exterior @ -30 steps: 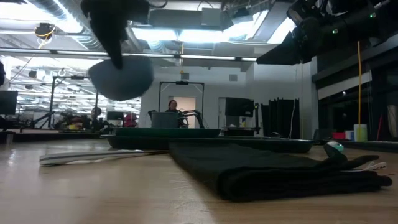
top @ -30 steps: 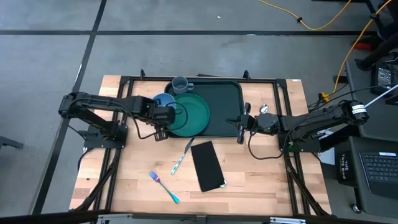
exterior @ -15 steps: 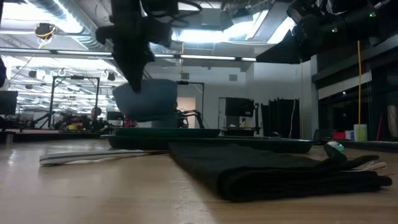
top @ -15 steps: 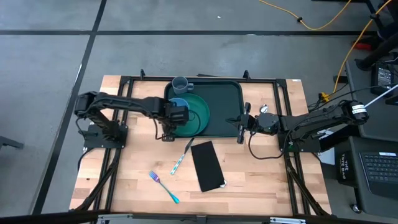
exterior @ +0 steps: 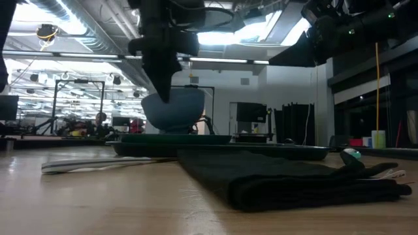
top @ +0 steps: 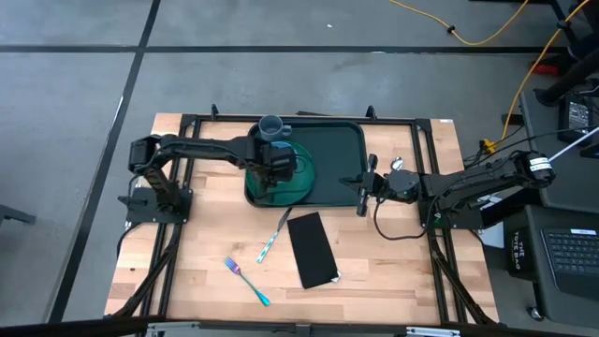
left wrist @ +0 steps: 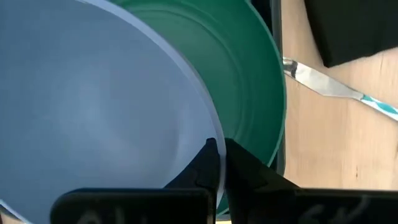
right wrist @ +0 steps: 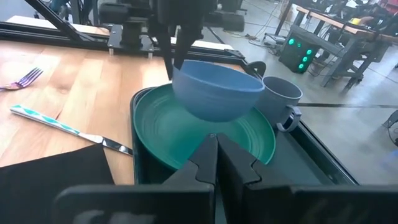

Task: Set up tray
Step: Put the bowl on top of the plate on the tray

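Observation:
The dark green tray point(top: 337, 154) lies at the table's far middle. A round green plate point(top: 301, 178) lies on its left half, and a grey-blue mug point(top: 270, 126) stands in its far left corner. My left gripper point(top: 278, 164) hangs over the plate, shut on a blue bowl point(right wrist: 214, 93), which also shows in the low view point(exterior: 173, 109). My right gripper point(top: 361, 184) hangs shut well above the tray's right rim. My left gripper pinches the bowl's rim point(left wrist: 208, 134) on the side toward the table's near edge, one finger inside and one outside. The fingers point(right wrist: 176, 59) come from above, pointing down. The bowl hangs slightly tilted, lifted clear just above the plate point(right wrist: 161, 134). My right gripper is shut above the tray's right rim point(top: 363, 168), coming level from the table's right. The tray lies flat on the table.
A black napkin point(top: 312, 249) lies near the tray's front edge, a knife point(top: 273, 239) with a patterned handle to its left, and a purple fork point(top: 245, 279) closer to the near edge. Bare wood point(top: 197, 253) shows at the near left. The black frame rails point(top: 412, 120) border the table.
My left gripper has carried the bowl toward the table's right, from beside the tray's left rim to over the plate, and has come down with it. The hold on the rim has stayed the same. The tray and plate have not moved.

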